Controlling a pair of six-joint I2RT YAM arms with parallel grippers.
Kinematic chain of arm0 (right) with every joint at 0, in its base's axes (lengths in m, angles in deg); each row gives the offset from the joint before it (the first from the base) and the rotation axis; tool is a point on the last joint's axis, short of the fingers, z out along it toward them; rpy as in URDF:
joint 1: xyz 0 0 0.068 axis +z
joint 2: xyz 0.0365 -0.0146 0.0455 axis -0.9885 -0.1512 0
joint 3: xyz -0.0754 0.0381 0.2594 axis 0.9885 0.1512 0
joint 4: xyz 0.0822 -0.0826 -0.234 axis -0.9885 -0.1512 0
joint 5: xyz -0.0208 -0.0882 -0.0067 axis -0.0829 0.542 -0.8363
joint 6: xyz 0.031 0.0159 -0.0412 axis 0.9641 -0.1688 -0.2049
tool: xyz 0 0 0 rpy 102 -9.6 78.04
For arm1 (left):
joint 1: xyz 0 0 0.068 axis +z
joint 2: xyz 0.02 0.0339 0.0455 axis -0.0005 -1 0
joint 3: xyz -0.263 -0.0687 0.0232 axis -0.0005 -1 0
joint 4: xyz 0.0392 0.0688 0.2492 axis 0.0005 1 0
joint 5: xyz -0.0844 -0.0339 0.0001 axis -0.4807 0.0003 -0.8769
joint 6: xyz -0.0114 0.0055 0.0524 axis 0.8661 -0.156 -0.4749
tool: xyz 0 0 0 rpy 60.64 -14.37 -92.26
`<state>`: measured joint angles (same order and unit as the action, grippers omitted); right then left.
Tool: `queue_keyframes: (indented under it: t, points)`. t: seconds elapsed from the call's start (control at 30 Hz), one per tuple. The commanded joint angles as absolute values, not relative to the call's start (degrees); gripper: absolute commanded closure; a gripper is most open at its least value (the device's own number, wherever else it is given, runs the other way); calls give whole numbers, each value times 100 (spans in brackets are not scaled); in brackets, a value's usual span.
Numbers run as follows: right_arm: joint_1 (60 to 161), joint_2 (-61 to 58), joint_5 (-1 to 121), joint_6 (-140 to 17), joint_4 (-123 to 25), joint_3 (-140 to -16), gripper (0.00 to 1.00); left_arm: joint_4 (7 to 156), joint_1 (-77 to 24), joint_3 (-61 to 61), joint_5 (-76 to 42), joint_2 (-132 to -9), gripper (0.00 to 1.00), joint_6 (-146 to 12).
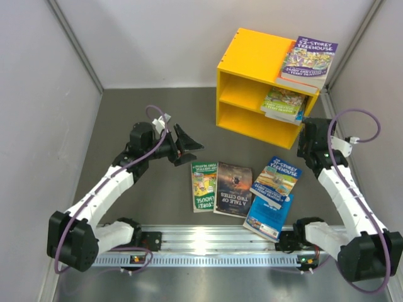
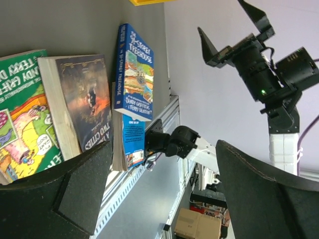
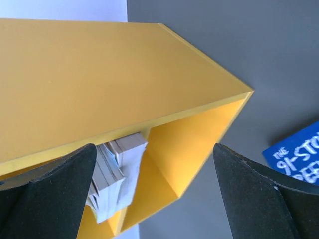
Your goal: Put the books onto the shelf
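- Overhanging the yellow shelf (image 1: 252,55), the purple book (image 1: 308,63) titled "52-Storey Treehouse" could slide off if bumped.
- Stacked books (image 1: 283,104) jut from the upper compartment. The right jaws, wide and empty, hang close enough to knock them.
- Left jaws, wide and empty, hover near the green book (image 1: 204,185).
- On the desk (image 1: 145,119), the dark book (image 1: 233,189) reads "A Tale of Two Cities". The blue "91-Storey Treehouse" (image 1: 276,179) overlaps a plain blue book (image 1: 269,219) and might drag it.

The shelf's (image 1: 252,60) lower compartment and the left half of its upper one stand open to the front; a stack of books (image 1: 283,104) fills the upper right and juts past the edge. Bare bench (image 1: 126,107) lies left of the shelf; four books (image 1: 236,189) crowd the near middle.
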<state>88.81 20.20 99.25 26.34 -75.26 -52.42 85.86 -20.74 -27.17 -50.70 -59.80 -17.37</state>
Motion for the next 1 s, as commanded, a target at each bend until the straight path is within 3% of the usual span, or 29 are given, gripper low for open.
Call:
queue_keyframes:
  t: [0.0, 0.3, 0.67, 0.97]
  points:
    - [8702, 2453, 9663, 1854, -7506, -5186, 0, 8956, -2054, -2552, -4903, -5754, 10, -1978]
    - [8711, 3068, 8968, -63, -7680, -5327, 0, 9528, -2054, -2446, -4464, -5455, 6, -2162]
    - [8798, 4563, 7572, -522, -8805, -4660, 0, 10590, -2062, -2217, -3884, -5349, 1, -2646]
    - [8886, 4476, 6050, -1796, -9772, -4140, 0, 10882, -2413, -2815, -3558, -6304, 1, -2699]
